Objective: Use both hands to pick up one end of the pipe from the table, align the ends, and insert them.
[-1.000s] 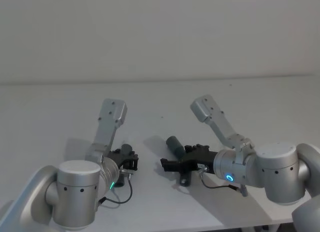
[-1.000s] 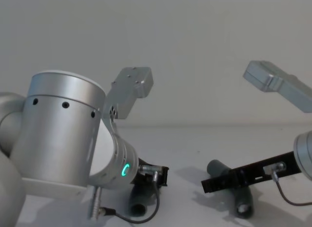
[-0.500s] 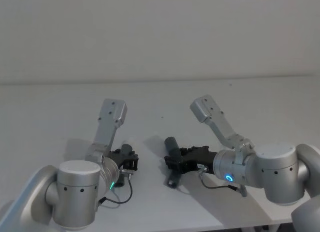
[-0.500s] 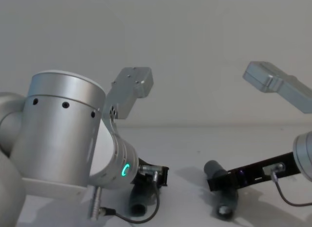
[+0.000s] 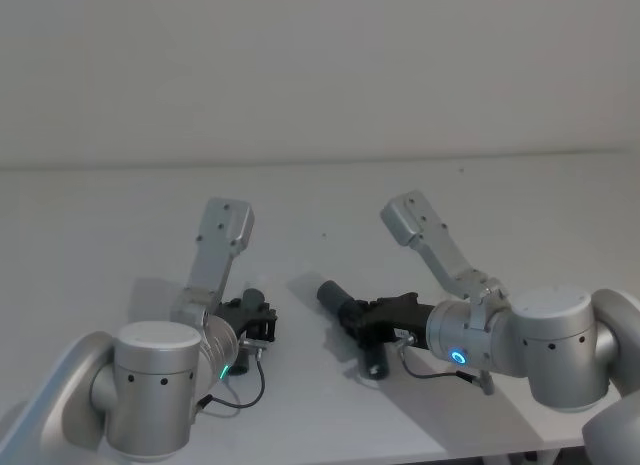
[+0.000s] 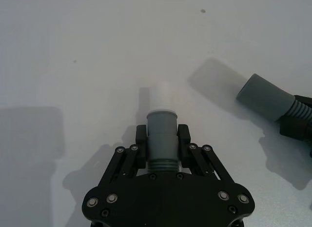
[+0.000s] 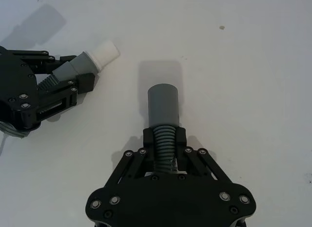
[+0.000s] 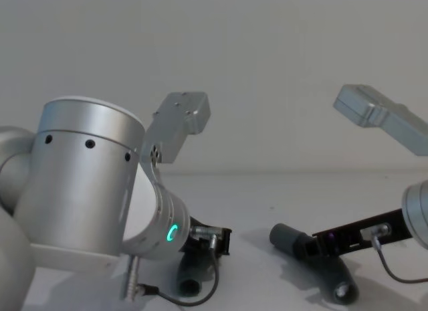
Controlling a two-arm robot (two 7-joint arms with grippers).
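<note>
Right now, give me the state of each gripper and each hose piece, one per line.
Left gripper: shut on the white-tipped hose piece.
Right gripper: shut on the open-cuffed hose piece, at its ribbed part.
White-tipped hose piece: gripped by its grey cuff, white tip free.
Open-cuffed hose piece: gripped, cuff unplugged.
Ends: apart, not yet inserted.

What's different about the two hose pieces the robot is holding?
The left piece ends in a narrow white tip; the right piece ends in a plain grey cuff. The left gripper clamps its piece on the smooth cuff, while the right gripper clamps its piece on the ribs. Both are dark grey ribbed hoses, each held in a gripper.
</note>
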